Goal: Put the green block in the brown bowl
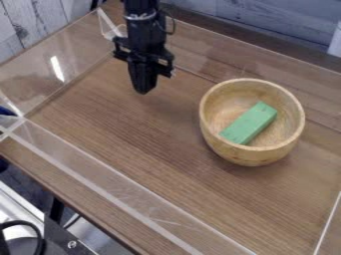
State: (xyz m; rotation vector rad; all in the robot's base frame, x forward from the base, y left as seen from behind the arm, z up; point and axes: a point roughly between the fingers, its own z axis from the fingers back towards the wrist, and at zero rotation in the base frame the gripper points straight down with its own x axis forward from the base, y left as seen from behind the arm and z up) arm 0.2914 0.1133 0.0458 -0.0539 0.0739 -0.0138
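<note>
Cable loops at the near left corner, and clear edging runs along that side of the table; I'd keep any motion away from both. Nearer the right, the green block lies inside the brown bowl, slightly aslant, so I judge the task done. The step I have is simply to park: lift straight, travel slowly, and avoid swinging back over the bowl, where a bump on the rim could shift it. Farther off, well apart from the bowl, my hand is pressed together, apparently holding nothing.

Green block inside brown bowl
</note>
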